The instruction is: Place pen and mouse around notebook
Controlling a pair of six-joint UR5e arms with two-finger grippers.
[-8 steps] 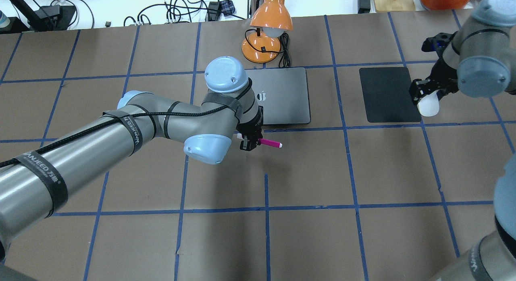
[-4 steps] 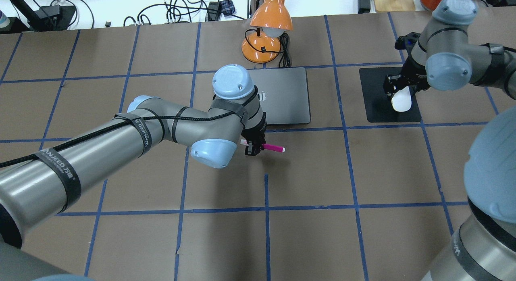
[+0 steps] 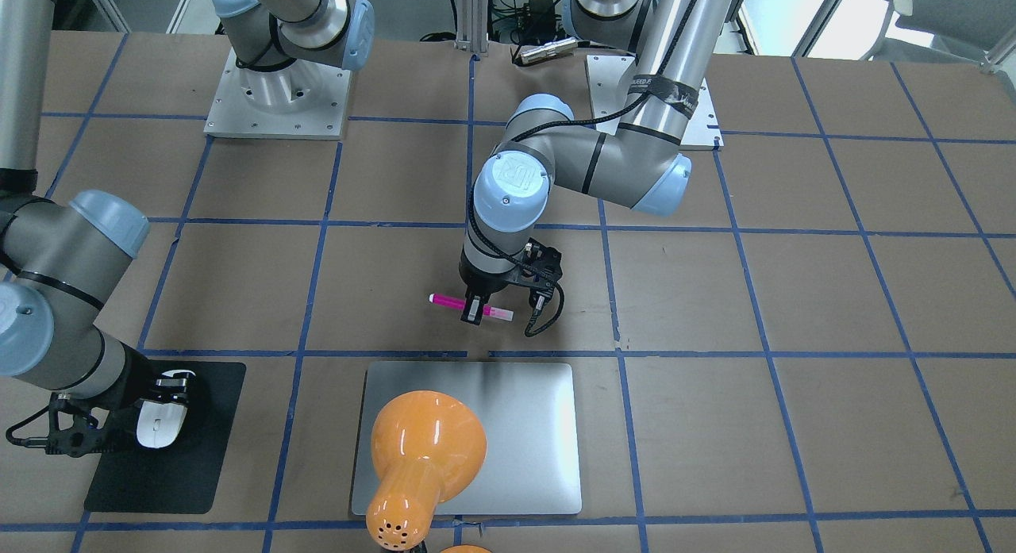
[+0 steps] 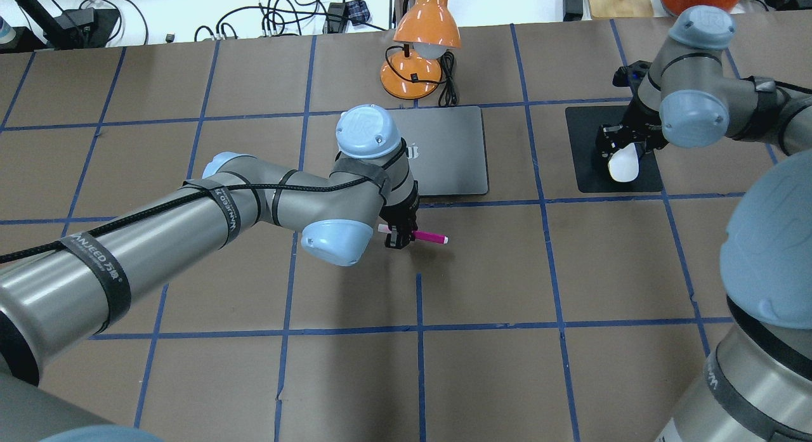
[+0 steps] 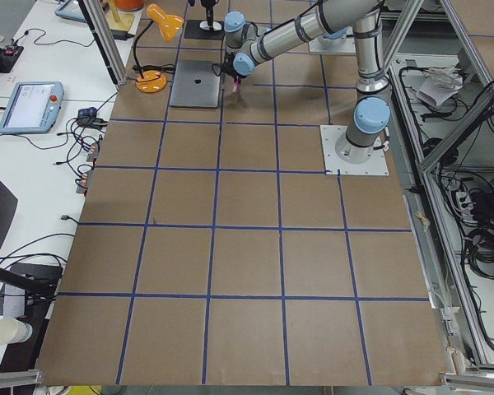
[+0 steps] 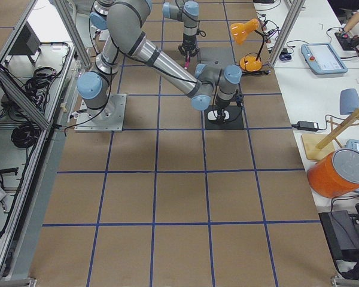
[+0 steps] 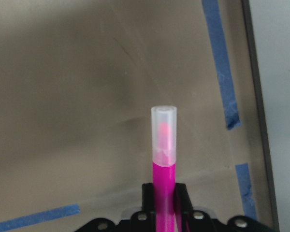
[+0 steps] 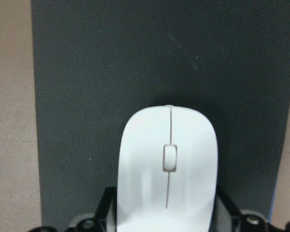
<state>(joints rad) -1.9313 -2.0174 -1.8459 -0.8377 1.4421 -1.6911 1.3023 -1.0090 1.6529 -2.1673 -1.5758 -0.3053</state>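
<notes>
- While clamped on the pen [image 4: 432, 238] near its middle, the left end effector [image 4: 395, 237] points straight down at the bench [image 4: 571, 271].
- Pen: held level, roughly parallel to the near edge of the notebook [image 4: 453, 150], on the robot's side of it and apart from it, with a blue tape line between them. Contact with the bench cannot be judged.
- Right end effector [image 4: 616, 155]: opening at the sides of the mouse [image 4: 624, 163], which sits low over the near-right part of the black mat [image 4: 587, 169]. Whether it rests on the mat cannot be told.
- Mat: well to the robot's right of the notebook.
- Lamp [image 4: 422, 49]: orange, base just beyond the notebook's far edge.
</notes>
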